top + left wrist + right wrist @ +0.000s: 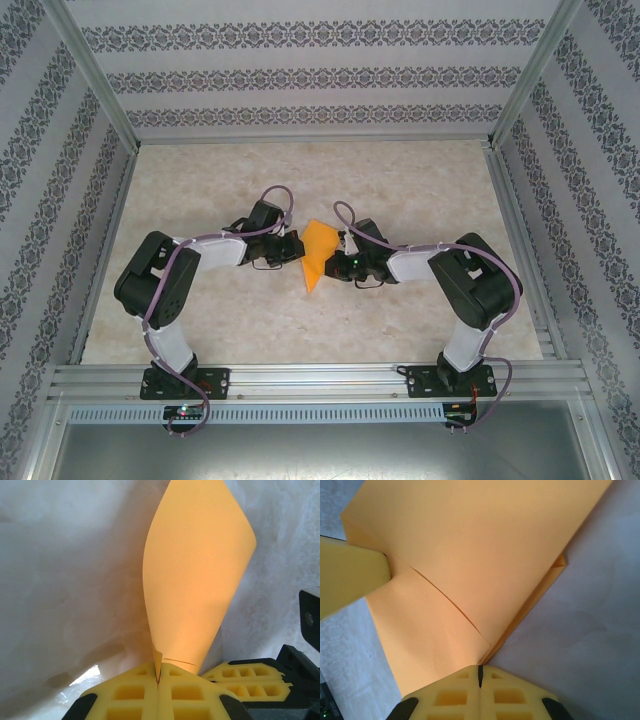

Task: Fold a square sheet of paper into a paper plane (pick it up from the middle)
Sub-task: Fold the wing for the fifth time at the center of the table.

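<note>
Left claw [158,680]: the yellow ribbed pads are pressed together, and a narrow lower tip of the thin, bright-orange, part-folded sheet of paper [200,580] is pinched in the seam between them.

Right claw [480,672]: its pads are closed in the same way, and the sheet is gripped at a folded edge where two layers meet. One pad of the left claw is seen at the left of the right wrist view, touching the paper's left edge.

From above, the sheet is seen between the two claws near the middle of the pale marbled worktop [420,180], with its pointed end toward the near side. Whether that point rests on the surface cannot be told.

Risks, as judged:
- Both grips are taken at the very margin, so the paper could slip out if either arm is drawn away.
- The sheet could be torn at a pinch point if the claws are pulled in opposite directions.
- A stray crease could be set if the bowed paper is pressed flat unevenly.

Appearance: the paper is plain and unmarked. It bulges upward in a smooth curve in the left wrist view. In the right wrist view one flap is laid over another along a diagonal edge, and a small corner is seen sticking out at the right.
</note>
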Robot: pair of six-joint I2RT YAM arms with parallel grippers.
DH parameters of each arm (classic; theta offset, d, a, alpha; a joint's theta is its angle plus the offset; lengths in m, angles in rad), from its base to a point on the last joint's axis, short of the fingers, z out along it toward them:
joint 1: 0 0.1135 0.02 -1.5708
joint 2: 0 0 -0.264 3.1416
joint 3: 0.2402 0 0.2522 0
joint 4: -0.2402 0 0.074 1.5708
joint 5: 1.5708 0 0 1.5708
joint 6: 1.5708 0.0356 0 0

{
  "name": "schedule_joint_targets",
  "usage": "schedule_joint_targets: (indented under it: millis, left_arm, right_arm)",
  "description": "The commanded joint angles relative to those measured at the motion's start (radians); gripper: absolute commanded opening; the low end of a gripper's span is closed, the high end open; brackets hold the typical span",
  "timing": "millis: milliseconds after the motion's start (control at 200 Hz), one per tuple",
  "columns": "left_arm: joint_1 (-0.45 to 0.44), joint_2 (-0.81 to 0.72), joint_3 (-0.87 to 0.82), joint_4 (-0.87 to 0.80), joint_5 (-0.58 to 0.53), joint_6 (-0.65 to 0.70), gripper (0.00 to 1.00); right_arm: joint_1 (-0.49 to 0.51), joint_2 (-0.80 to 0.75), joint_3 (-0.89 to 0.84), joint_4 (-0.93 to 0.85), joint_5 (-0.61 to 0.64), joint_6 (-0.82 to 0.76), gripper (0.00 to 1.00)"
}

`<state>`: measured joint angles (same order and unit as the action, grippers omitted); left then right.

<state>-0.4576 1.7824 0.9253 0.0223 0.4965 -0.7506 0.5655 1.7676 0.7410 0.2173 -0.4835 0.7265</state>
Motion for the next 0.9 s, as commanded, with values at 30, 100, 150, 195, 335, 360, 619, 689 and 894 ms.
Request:
schedule_joint_targets:
  millis: [30, 100, 150, 195, 335, 360, 619, 689, 894]
  left_arm:
    - [-0.020, -0.025, -0.006, -0.028, -0.024, 0.024, 0.04]
    - [-0.023, -0.022, -0.002, -0.037, -0.033, 0.032, 0.04]
    - [-0.024, -0.021, -0.002, -0.041, -0.038, 0.036, 0.04]
    - [-0.025, -0.022, -0.001, -0.050, -0.045, 0.041, 0.04]
    - [-0.031, -0.022, 0.009, -0.076, -0.068, 0.062, 0.04]
    - [-0.032, -0.021, 0.010, -0.077, -0.069, 0.063, 0.05]
    - [-0.044, -0.017, 0.029, -0.090, -0.074, 0.074, 0.07]
    - [-0.046, -0.023, 0.032, -0.094, -0.074, 0.074, 0.08]
    - [-0.047, -0.042, 0.031, -0.093, -0.058, 0.071, 0.16]
  right_arm:
    - [0.010, -0.013, 0.004, -0.009, 0.021, -0.011, 0.03]
    - [0.013, -0.029, 0.004, -0.009, 0.021, -0.005, 0.03]
    - [0.017, -0.050, 0.006, -0.020, 0.025, -0.006, 0.03]
    - [0.019, -0.070, 0.006, -0.033, 0.031, -0.008, 0.03]
    - [0.023, -0.103, 0.001, -0.045, 0.034, -0.005, 0.02]
    - [0.024, -0.103, 0.001, -0.045, 0.035, -0.003, 0.03]
    - [0.040, -0.005, 0.049, -0.027, 0.031, -0.004, 0.02]
    - [0.040, 0.018, 0.060, -0.030, 0.033, -0.011, 0.01]
    - [0.039, 0.054, 0.079, -0.080, 0.062, -0.045, 0.01]
